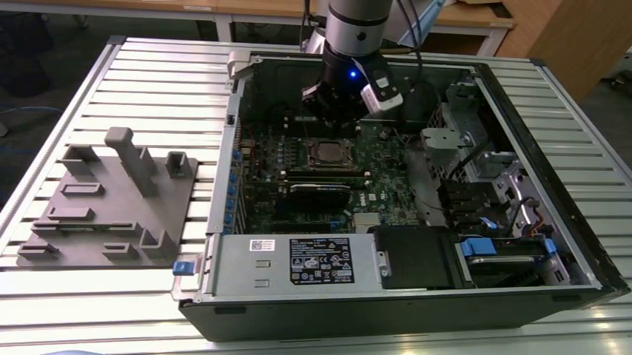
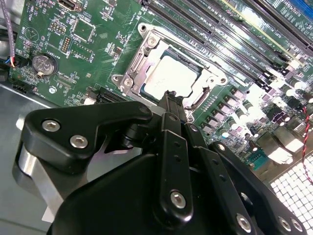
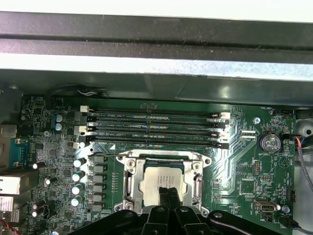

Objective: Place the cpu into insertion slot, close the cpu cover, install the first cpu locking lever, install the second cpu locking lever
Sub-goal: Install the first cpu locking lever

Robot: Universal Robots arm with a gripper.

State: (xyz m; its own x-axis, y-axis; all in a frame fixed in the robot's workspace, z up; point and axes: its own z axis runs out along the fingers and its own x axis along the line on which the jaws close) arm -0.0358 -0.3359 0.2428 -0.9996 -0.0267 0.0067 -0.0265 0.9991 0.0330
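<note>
The cpu lay flat in the insertion slot on the green board. Its shiny grey top showed through the window of the cpu cover, which lay flat around it. The tool hung just above one edge of the cpu, its black fingers pressed together with nothing between them. Long black memory slots ran beside the slot. The open computer case sat on the slatted worktop, with a grey holder beside it.
</note>
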